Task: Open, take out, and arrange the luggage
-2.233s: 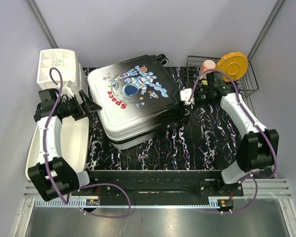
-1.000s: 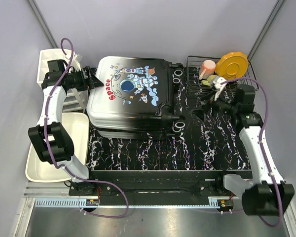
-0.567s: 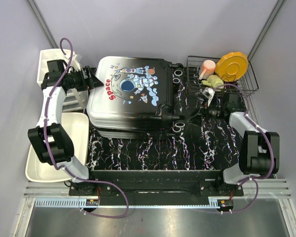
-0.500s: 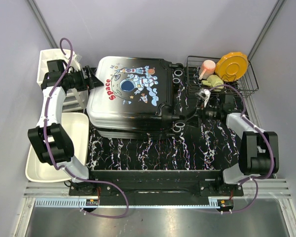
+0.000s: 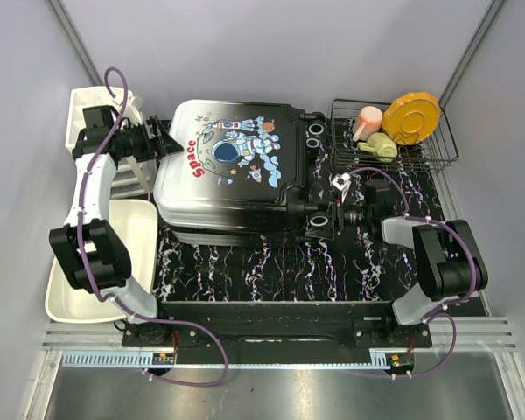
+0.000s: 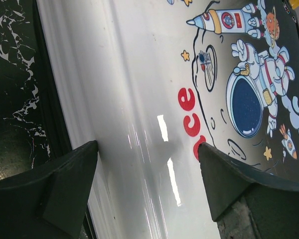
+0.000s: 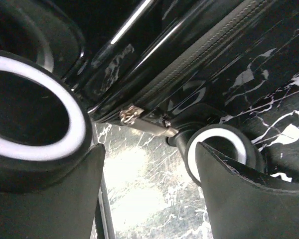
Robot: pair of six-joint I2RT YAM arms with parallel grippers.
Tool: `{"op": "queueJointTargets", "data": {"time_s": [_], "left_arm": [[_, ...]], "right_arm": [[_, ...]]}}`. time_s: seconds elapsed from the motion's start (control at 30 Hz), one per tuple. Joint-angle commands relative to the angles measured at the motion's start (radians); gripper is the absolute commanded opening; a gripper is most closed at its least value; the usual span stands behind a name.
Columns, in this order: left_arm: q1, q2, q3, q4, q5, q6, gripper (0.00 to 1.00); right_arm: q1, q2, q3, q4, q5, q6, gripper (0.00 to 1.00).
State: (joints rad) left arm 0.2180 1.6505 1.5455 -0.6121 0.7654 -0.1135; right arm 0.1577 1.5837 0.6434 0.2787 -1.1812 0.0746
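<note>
R wrist only: silver zip pull (image 7: 145, 122) on black-to-white hard-shell astronaut suitcase (image 5: 236, 175), ahead of R gripper (image 7: 149, 147), spread.
L gripper (image 6: 147, 147): spread, over white shell.
Change: R gripper now at the wheels.

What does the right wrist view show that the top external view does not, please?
Only the right wrist view shows the metal zipper pull on the luggage seam, between the right gripper's open fingers. Only the top external view shows the astronaut print, wire rack and left gripper. Both show the black wheels and marbled table.
</note>
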Motion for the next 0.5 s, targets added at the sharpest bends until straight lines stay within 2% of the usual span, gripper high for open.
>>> {"op": "queueJointTargets", "data": {"time_s": [0.0, 0.33, 0.43, 0.47], "left_arm": [[-0.031, -0.055, 0.002, 0.031, 0.100, -0.026, 0.85], [-0.031, -0.066, -0.030, 0.028, 0.086, -0.008, 0.85], [-0.031, -0.064, -0.032, 0.020, 0.083, -0.002, 0.85], [-0.031, -0.064, -0.033, 0.018, 0.083, 0.000, 0.85]], "right_arm": [[0.037, 0.038, -0.011, 0.351, 0.083, 0.183, 0.82], [0.057, 0.133, -0.063, 0.689, 0.060, 0.277, 0.82], [0.065, 0.136, -0.077, 0.752, 0.037, 0.278, 0.77], [0.066, 0.137, -0.080, 0.761, 0.034, 0.280, 0.70]]}}
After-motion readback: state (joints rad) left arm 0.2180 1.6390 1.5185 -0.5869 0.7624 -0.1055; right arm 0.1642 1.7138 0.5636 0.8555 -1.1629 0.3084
